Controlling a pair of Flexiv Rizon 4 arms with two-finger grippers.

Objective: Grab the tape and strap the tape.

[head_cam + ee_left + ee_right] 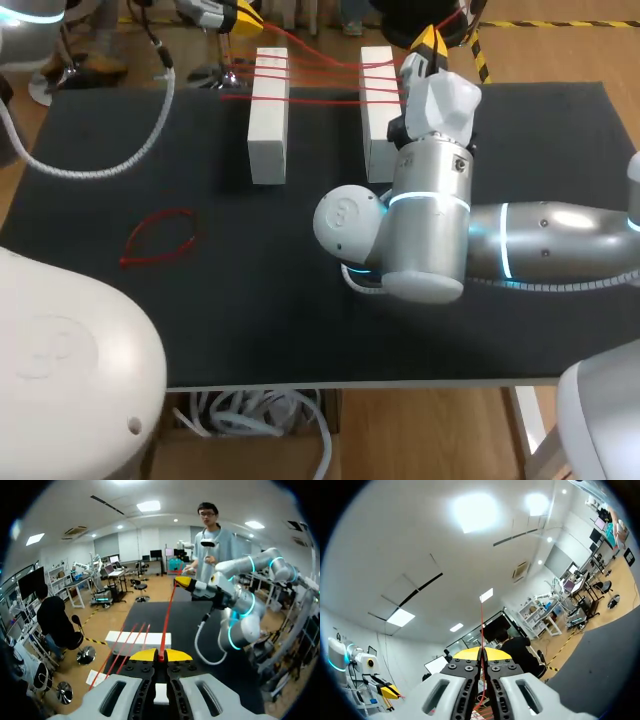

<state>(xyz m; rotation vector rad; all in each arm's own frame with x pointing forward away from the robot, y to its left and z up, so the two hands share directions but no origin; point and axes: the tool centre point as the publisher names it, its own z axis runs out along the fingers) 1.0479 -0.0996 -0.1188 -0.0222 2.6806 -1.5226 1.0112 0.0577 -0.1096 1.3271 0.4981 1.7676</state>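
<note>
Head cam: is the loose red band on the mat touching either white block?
No, the loose red band lies flat on the black mat, apart from both white blocks.

The worktop [260, 300] surface is matt black with a fine, cloth-like texture. The two blocks [268, 115] are matt white and smooth-faced. The tape [167, 621] is a thin, smooth red strand. The right arm [540, 240] has satin silver shells and glossy white plastic caps. The fingertips [144, 655] are smooth yellow plastic.

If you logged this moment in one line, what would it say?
left gripper: shut on red band | right gripper: shut on red band | white blocks: strapped bands across | spare band: on table
</note>
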